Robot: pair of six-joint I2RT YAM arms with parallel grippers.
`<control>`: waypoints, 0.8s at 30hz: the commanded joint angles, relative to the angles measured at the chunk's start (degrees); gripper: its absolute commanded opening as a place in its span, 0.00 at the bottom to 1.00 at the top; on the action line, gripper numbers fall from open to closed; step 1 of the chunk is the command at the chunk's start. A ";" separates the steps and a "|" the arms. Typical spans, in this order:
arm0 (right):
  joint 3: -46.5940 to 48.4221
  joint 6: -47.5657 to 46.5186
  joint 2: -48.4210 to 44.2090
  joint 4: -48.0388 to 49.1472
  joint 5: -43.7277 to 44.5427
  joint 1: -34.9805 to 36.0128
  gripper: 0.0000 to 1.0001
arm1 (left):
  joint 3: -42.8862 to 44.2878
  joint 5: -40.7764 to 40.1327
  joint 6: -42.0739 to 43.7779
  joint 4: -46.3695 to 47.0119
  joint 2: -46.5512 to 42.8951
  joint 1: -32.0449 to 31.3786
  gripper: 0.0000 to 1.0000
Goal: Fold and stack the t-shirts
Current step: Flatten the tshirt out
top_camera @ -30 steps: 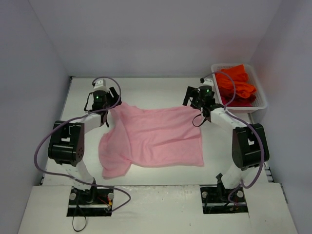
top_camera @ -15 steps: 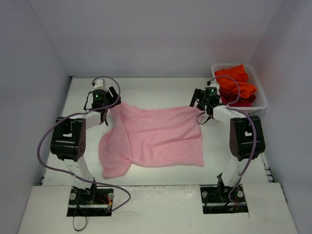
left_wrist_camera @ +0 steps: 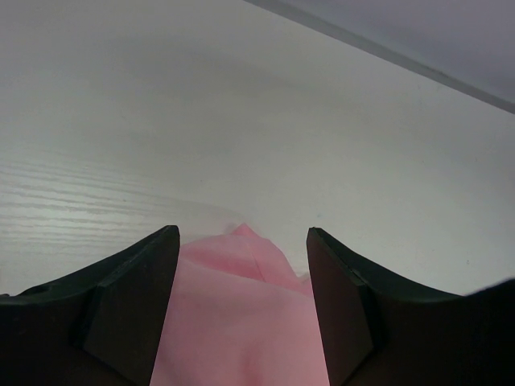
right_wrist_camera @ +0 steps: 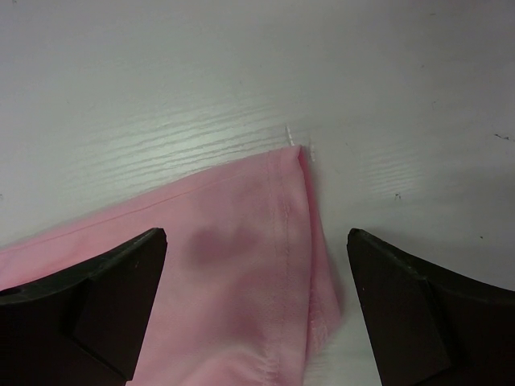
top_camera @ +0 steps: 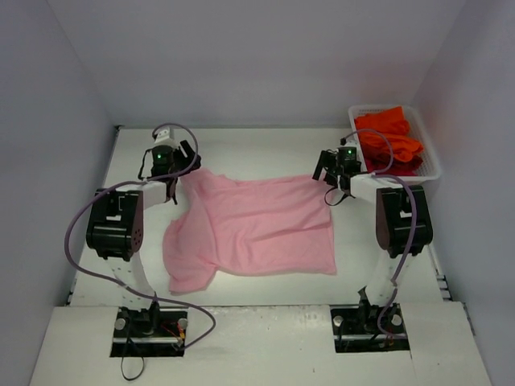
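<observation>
A light pink t-shirt (top_camera: pixel 257 225) lies spread on the white table, its left side rumpled and folded over. My left gripper (top_camera: pixel 185 161) stands open at the shirt's far left corner; in the left wrist view the pink cloth (left_wrist_camera: pixel 241 322) bunches between the fingers of the left gripper (left_wrist_camera: pixel 241 233). My right gripper (top_camera: pixel 325 167) is open at the far right corner, and in the right wrist view the right gripper (right_wrist_camera: pixel 256 235) straddles the stitched hem corner (right_wrist_camera: pixel 294 209), which lies flat on the table. Orange-red t-shirts (top_camera: pixel 390 138) are heaped in the basket.
The white mesh basket (top_camera: pixel 430 172) stands at the back right, close to the right arm. Grey walls enclose the table on three sides. Bare white tabletop (top_camera: pixel 257 149) lies beyond the shirt's far edge, between the two grippers.
The right gripper has shifted slightly right along the shirt's far edge and its arm has drawn more upright. The left arm's elbow has also risen. The shirt has not moved.
</observation>
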 commanded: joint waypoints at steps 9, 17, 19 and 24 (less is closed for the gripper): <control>3.17 0.55 1.39 4.63 -2.35 -0.09 0.90 | 4.26 6.15 -1.60 8.54 4.24 0.21 0.60; 3.79 0.99 3.06 5.86 -4.81 0.09 0.80 | 4.00 9.31 -4.06 11.97 5.92 0.21 0.54; 4.05 1.08 3.50 6.04 -5.60 0.35 0.77 | 3.91 9.93 -4.59 12.50 5.92 0.21 0.53; 4.84 0.91 3.77 6.04 -5.60 1.58 0.70 | 3.30 11.24 -5.73 13.81 5.48 0.21 0.46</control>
